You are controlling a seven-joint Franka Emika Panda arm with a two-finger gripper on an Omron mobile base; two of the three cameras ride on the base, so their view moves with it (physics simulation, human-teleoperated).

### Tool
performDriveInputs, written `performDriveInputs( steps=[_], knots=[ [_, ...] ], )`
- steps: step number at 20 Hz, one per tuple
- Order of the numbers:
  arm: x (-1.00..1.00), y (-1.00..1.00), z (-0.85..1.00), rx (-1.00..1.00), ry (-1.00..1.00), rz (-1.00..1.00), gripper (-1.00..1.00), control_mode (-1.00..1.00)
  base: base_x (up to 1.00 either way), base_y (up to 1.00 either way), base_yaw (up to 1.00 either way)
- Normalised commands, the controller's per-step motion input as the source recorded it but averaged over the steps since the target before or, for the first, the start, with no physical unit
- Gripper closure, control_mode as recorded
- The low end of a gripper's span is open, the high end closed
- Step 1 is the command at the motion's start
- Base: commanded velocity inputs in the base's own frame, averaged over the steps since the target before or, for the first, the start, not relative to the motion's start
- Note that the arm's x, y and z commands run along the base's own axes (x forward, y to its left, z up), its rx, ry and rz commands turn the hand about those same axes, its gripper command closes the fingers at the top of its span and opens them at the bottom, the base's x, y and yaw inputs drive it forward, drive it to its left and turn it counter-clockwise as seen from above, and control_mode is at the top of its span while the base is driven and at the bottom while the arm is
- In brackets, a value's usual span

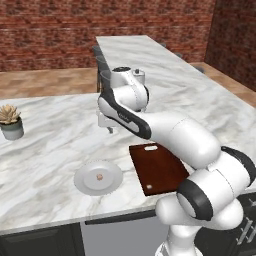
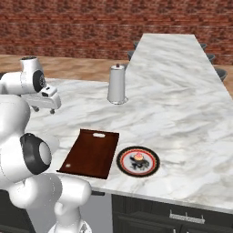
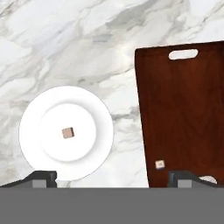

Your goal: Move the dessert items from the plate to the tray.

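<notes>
Gripper [image 3: 112, 177]: we see its two dark tips spread wide, holding nothing, high above the counter.
Morsel [image 3: 67, 132]: a tiny tan cube at the centre of the white plate [image 3: 35, 111], just beside the tray [image 3: 183, 109].
Handling: we judge it light, stiff and quick to skid on the glaze.
Hold: we would pinch two opposite flat sides, straight from above.

Red brick wall [image 1: 50, 35] behind; tan wooden floor [image 1: 45, 82] below it; long white marble bench [image 2: 182, 91] with grey veining; dark cabinets [image 2: 173, 216] beneath; small potted succulent [image 1: 10, 121] at left.
</notes>
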Motion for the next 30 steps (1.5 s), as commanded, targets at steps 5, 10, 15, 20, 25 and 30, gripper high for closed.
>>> performDriveInputs(
  steps=[5, 10, 15, 20, 25, 30],
  knots=[
    [0.0, 0.36, -0.19, 0.0, 0.0, 0.16, -1.0, -1.0, 0.0, 0.0, 0.0],
    [0.0, 0.11, -0.1, -0.01, 0.0, 0.1, -1.0, -1.0, 0.0, 0.0, 0.0],
    [0.0, 0.14, -0.2, 0.0, 0.0, 0.01, -1.0, -1.0, 0.0, 0.0, 0.0],
    [0.03, 0.38, -0.27, 0.0, 0.0, 0.0, -1.0, -1.0, 0.0, 0.0, 0.0],
    [0.1, 0.43, -0.26, 0.0, 0.03, 0.0, -1.0, -1.0, 0.0, 0.0, 0.0],
    [0.18, 0.33, -0.2, 0.0, 0.0, 0.0, -1.0, -1.0, 0.0, 0.0, 0.0]
  ],
)
